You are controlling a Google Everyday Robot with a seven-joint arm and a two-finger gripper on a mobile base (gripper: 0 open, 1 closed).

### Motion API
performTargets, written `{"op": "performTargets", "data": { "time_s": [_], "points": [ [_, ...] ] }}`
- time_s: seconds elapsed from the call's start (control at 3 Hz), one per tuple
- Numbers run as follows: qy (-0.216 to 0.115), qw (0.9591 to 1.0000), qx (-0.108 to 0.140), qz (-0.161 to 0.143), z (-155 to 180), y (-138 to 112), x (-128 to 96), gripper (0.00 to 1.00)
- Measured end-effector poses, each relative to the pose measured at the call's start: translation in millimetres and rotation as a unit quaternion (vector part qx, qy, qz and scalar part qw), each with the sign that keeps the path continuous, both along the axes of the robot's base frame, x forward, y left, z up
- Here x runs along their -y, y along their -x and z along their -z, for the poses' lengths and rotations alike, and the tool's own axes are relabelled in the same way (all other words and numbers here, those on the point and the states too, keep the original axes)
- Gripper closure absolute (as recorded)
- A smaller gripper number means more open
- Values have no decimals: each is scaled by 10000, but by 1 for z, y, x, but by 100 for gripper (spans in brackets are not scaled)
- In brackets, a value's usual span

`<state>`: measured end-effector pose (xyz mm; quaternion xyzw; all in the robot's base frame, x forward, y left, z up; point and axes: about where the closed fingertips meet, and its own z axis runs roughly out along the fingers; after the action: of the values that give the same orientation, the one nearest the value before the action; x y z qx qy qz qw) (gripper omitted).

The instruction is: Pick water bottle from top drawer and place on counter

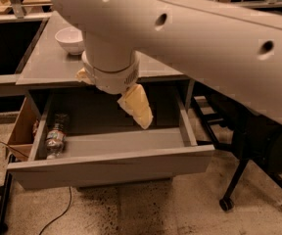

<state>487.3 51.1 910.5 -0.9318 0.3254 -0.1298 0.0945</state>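
Note:
The water bottle (pixel 55 136) lies on its side in the left end of the open top drawer (pixel 111 168), along the drawer's left wall. My gripper (pixel 124 104) hangs below the big white arm over the middle of the drawer, to the right of the bottle and apart from it. Its pale yellow fingers (pixel 137 109) stand apart and hold nothing. The grey counter (pixel 53 65) lies above the drawer, partly hidden by the arm.
A round white bowl (pixel 71 39) stands on the back left of the counter. A brown wooden box (pixel 19 129) sits left of the drawer. A black wheeled chair base (pixel 258 155) stands to the right. A cable (pixel 58 214) runs over the speckled floor.

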Motion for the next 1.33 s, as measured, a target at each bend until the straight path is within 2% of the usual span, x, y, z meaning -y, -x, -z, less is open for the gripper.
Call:
{"op": "performTargets", "data": {
  "time_s": [0.33,0.67,1.0,1.33],
  "points": [
    [70,9970,-43,-767,30,-19,-43,0],
    [61,9934,-4,-1146,48,-36,-72,0],
    [226,9880,-56,-1525,58,-56,-102,0],
    [226,9881,-54,-1519,58,-56,-101,0]
  ]
}}
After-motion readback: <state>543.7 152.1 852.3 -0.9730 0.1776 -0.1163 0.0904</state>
